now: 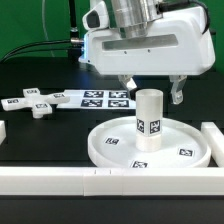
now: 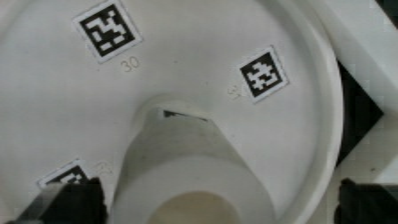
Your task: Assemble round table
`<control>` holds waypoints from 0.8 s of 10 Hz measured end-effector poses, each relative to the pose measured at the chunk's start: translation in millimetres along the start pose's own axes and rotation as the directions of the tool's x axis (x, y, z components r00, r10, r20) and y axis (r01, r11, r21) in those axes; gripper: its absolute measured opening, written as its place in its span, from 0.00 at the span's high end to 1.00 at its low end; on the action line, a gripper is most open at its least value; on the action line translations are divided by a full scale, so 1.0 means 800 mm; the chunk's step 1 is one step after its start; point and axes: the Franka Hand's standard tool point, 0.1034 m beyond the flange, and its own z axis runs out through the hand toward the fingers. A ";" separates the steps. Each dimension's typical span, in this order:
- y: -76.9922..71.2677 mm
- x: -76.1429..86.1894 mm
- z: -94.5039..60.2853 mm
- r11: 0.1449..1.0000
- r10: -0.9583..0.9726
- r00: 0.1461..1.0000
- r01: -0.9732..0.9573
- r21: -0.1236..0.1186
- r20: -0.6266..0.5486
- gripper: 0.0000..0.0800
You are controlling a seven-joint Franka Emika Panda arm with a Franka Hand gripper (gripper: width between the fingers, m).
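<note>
Round table's short white plastic cylindrical leg (image 1: pixel 149 120) stands upright on the large rimmed round white disc (image 1: pixel 118 128) near the worktop's near edge. We see our tool (image 1: pixel 152 92) spread wide, empty, flanking the leg's top.

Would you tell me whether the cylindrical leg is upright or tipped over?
Upright: the leg stands vertically in the middle of the round disc, flat top facing up.

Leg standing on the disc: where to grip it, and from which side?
Probably the upper half of the leg, from straight above. It stands upright in the middle of the round disc, whose raised rim would hinder a low sideways approach. The open gripper hangs over its top, a finger on either side.
</note>
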 end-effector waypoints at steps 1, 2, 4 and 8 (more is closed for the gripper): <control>-0.002 0.000 -0.002 0.989 -0.146 0.989 0.146 -0.027 0.005 0.19; -0.007 0.003 -0.004 0.960 -0.277 0.961 0.277 -0.044 0.003 0.19; -0.009 0.011 -0.007 0.888 -0.457 0.890 0.457 -0.043 0.015 0.19; -0.010 0.008 -0.005 0.675 -0.734 0.678 0.735 -0.064 0.042 0.19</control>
